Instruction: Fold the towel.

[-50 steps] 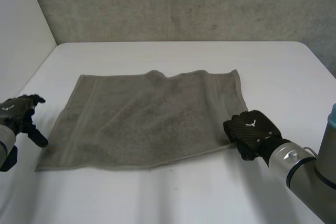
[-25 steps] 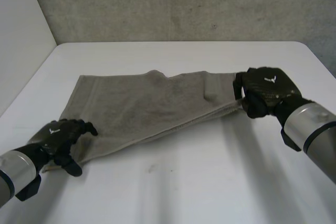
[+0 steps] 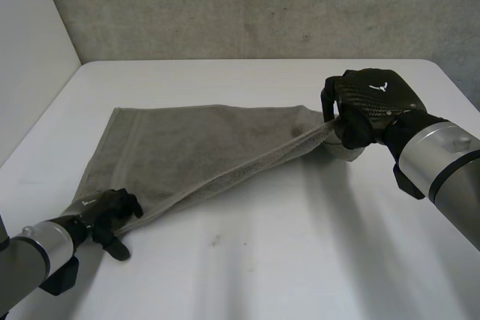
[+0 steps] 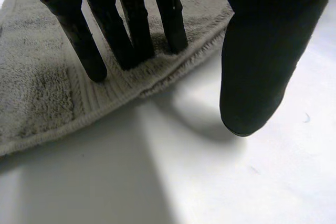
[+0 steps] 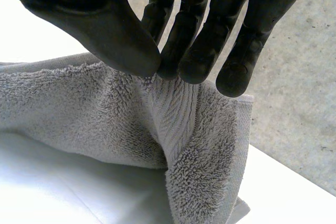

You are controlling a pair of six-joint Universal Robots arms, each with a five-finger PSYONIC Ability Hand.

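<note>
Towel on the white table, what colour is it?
A plain grey terry towel, seen best in the right wrist view.

Right hand (image 3: 371,103), upper right of the frame: black shell with a woven texture and a small white winged mark on the back. Right wrist (image 3: 439,159): silver-grey cylinder with a dark band. Left hand (image 3: 105,207), lower left: the same black, same white mark. Left wrist (image 3: 34,249): grey cylinder. Fingers (image 4: 134,24): matte black, slim, with rounded tips. Thumb (image 4: 262,61): broader, smooth.
</note>
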